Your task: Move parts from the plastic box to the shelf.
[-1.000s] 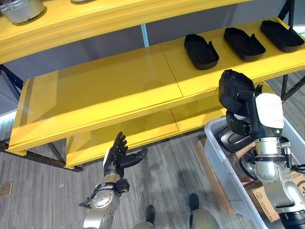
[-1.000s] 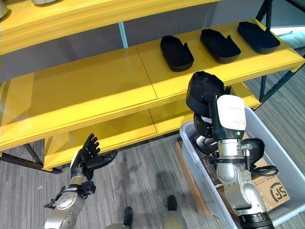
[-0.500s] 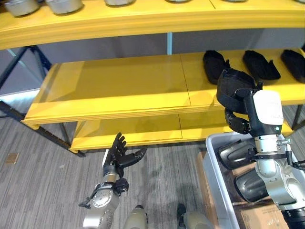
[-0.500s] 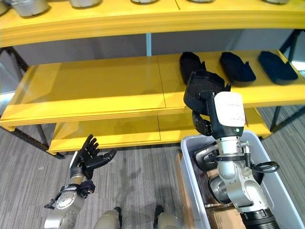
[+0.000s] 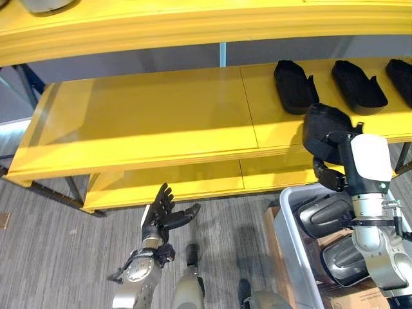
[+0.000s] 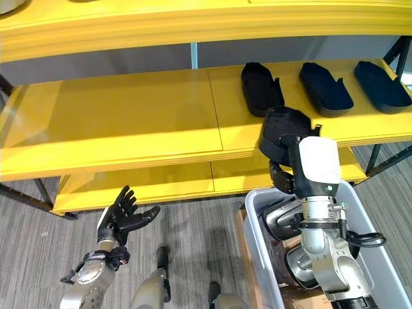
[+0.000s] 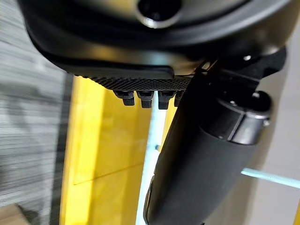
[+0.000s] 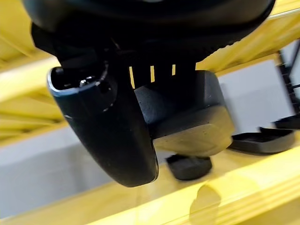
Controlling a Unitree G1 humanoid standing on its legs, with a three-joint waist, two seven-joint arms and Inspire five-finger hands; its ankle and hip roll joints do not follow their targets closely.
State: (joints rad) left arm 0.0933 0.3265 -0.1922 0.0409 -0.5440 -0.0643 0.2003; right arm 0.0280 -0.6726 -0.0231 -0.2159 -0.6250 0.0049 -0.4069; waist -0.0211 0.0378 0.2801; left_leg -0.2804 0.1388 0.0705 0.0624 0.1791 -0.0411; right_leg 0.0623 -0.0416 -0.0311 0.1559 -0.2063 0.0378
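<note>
On the yellow shelf (image 5: 148,122), three black parts (image 5: 293,85), a fourth (image 5: 325,132) in the right hand (image 5: 331,175)

Parts (image 5: 295,86) on shelf (image 5: 141,122), box (image 5: 297,257) below-right

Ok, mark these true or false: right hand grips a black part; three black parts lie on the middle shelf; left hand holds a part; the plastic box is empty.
1. The right hand grips a black moulded part: true.
2. Three black moulded parts lie on the yellow middle shelf: true.
3. The left hand holds a part: false, it is open, holding nothing, over the grey floor.
4. The pale grey plastic box is empty: false, dark glossy parts lie inside.
</note>
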